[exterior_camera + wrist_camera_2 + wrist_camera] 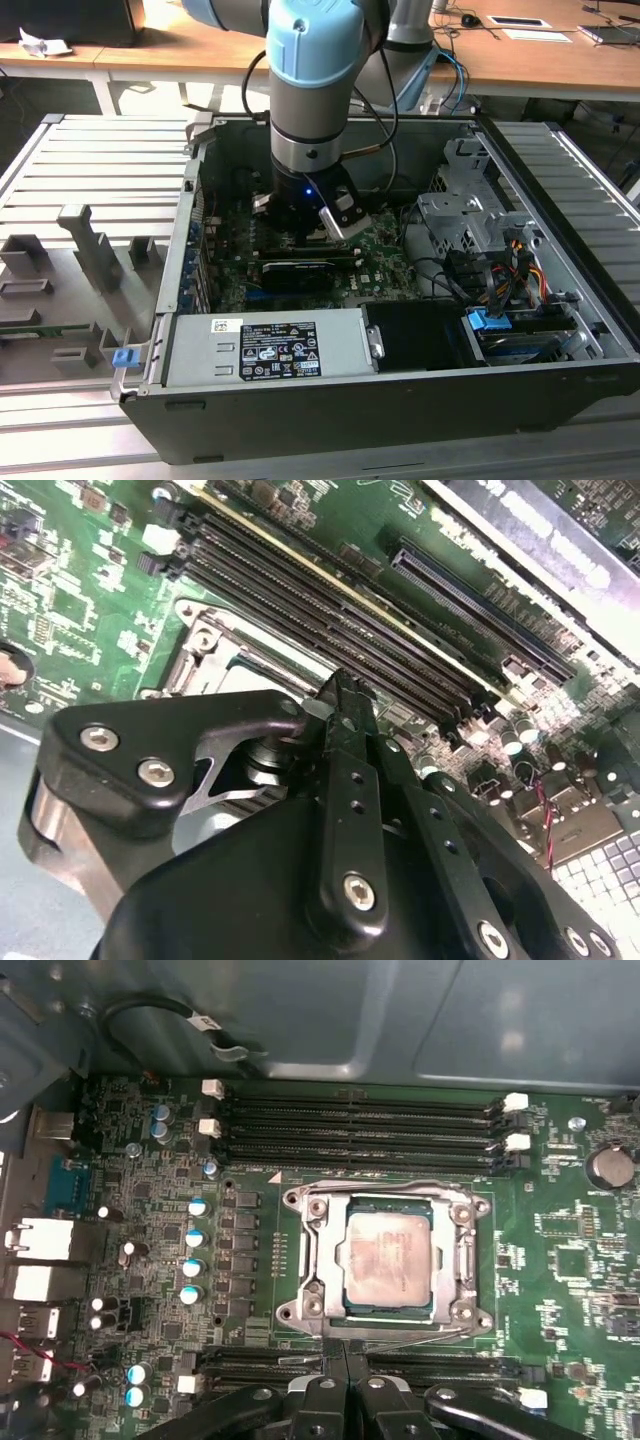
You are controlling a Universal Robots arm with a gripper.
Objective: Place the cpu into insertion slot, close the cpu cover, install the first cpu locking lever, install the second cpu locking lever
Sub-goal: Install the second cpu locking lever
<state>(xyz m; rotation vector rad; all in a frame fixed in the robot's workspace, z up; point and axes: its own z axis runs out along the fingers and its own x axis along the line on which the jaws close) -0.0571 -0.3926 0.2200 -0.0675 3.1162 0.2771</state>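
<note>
In the first wrist view the cpu lies flat in the insertion slot, pale metal face up. The cpu cover is down over it, framing the chip. One thin wire lever runs along one side of the socket. Another lever runs along the side nearest my gripper. The fingers are pressed together, tips right at that socket edge, nothing visible between them. The second wrist view shows my gripper shut just past the socket's corner. In the exterior view the gripper reaches down into the open computer case.
Black memory slots flank the socket on two sides. A long black card lies by the gripper. The power supply, drive cage and cable bundle crowd the case. Case walls surround the board.
</note>
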